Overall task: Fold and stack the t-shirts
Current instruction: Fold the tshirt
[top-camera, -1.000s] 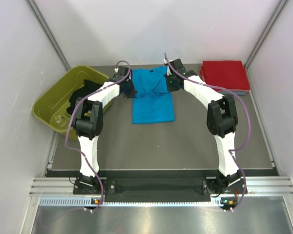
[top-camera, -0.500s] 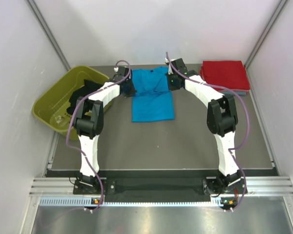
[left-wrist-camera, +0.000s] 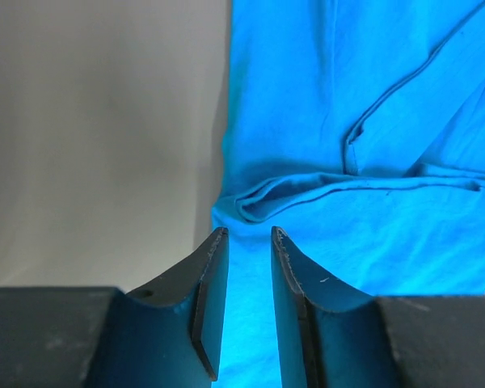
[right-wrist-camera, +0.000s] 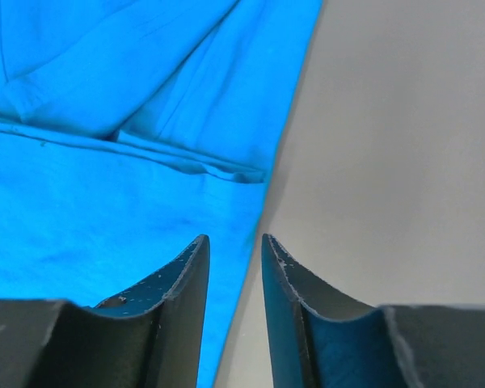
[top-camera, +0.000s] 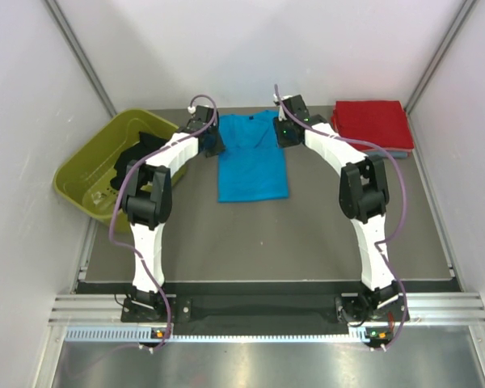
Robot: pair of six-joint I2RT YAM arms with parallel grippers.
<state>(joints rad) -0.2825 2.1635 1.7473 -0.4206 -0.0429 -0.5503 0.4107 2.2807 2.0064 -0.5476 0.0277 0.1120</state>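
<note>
A bright turquoise-blue t-shirt [top-camera: 252, 158] lies flat at the back middle of the table as a long rectangle, sleeves folded inward. My left gripper [top-camera: 212, 139] hovers at its upper left edge. In the left wrist view the left gripper [left-wrist-camera: 248, 234] is open, blue cloth [left-wrist-camera: 372, 97] showing through the gap and nothing pinched. My right gripper [top-camera: 284, 132] is at the shirt's upper right edge. The right wrist view has the right gripper [right-wrist-camera: 233, 241] open over the shirt's border [right-wrist-camera: 105, 186], holding nothing. A red folded t-shirt [top-camera: 373, 121] rests on a grey-blue one [top-camera: 392, 151].
An olive-green tub [top-camera: 85, 174] stands at the left with a black t-shirt [top-camera: 137, 155] inside it. White walls close in the table on three sides. Bare grey table [top-camera: 259, 242] lies in front of the turquoise shirt.
Both grippers have gone from shut to open and let go of the turquoise shirt's edges. The shirt's upper part has settled flatter.
</note>
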